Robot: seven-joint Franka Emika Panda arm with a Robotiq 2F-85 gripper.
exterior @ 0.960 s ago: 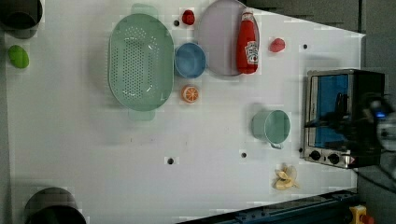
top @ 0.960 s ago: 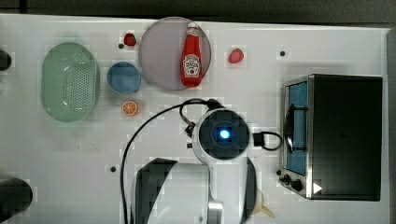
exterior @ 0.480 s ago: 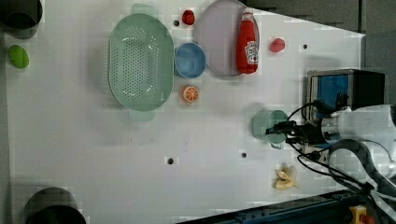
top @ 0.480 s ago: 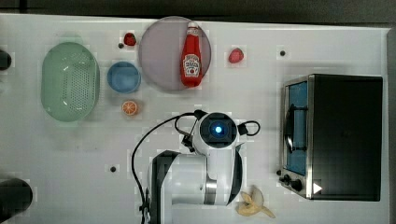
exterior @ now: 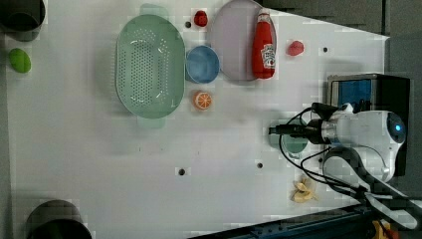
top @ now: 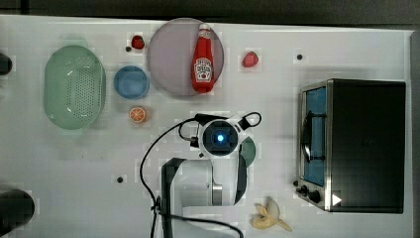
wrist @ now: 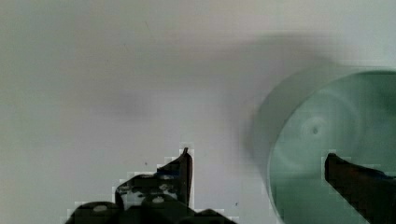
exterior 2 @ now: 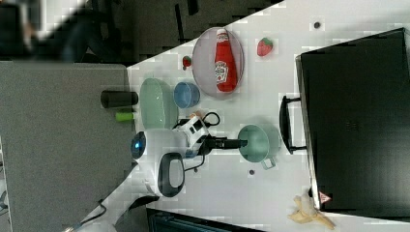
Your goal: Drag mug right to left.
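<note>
In the top view the mug [top: 249,150] peeks out at the arm's right edge, beside the toaster oven [top: 352,144] on the bench [top: 59,168]. The right view shows the tool [exterior 2: 241,143] reaching over the mug's rim. The wrist view shows the fingers [wrist: 180,172] spread wide, gripping nothing, one outside the wall, the other over the mug.

bare table [exterior: 124,164] lies open beside the mug [exterior 2: 254,142]; toaster oven [top: 364,144] blocks the other side.
</note>
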